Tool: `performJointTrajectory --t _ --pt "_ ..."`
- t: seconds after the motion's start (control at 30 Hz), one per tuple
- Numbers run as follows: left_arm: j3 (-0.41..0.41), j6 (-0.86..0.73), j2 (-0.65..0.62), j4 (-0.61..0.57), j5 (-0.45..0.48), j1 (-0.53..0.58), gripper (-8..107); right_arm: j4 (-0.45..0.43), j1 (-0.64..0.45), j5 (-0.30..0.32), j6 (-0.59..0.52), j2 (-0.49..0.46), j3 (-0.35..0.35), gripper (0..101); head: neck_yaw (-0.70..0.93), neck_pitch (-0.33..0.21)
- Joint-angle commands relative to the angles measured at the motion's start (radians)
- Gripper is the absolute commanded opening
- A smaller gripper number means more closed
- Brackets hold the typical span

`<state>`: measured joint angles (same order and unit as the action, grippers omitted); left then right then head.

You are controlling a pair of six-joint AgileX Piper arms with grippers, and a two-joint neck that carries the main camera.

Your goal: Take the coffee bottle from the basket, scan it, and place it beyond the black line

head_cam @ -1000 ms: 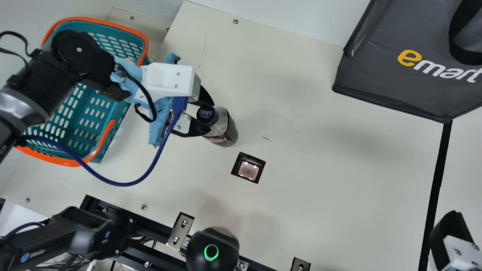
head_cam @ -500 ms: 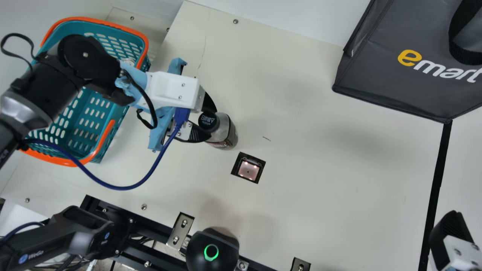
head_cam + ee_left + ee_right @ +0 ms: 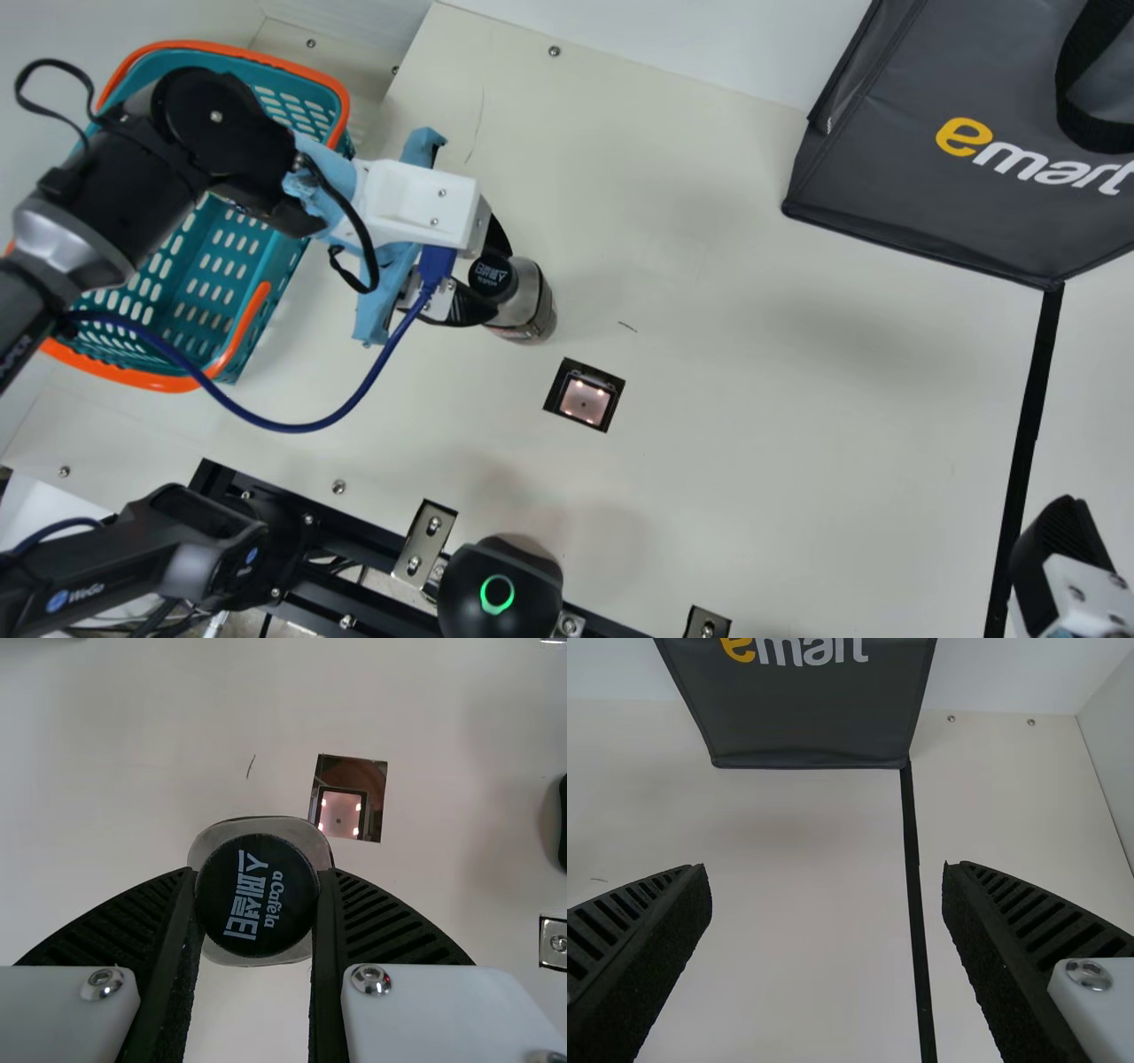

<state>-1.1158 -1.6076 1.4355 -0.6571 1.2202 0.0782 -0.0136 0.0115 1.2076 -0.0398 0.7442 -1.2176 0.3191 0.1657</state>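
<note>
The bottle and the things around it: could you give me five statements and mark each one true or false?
1. The left arm's fingers hold the bottle near its cap. True.
2. The bottle is inside the basket. False; it is outside, between the basket and the lit scanner window.
3. The right arm's fingers are closed together. False; they stand wide apart with nothing between them.
4. The bottle's cap is black. True.
5. The bottle is already beyond the black line. False; it is on the basket's side of the line.
</note>
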Motion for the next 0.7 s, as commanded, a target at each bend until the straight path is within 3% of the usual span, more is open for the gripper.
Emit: performJointTrajectory --t 0.0,0.67 --pt "-0.004 0.004 0.003 0.006 0.000 0.003 10 0.000 0.000 0.000 0.000 0.000 0.000 91 0.002 -0.027" --pt "-0.037 0.033 0.031 0.045 0.000 0.047 10 0.000 0.000 0.000 0.000 0.000 0.000 91 0.002 -0.027"
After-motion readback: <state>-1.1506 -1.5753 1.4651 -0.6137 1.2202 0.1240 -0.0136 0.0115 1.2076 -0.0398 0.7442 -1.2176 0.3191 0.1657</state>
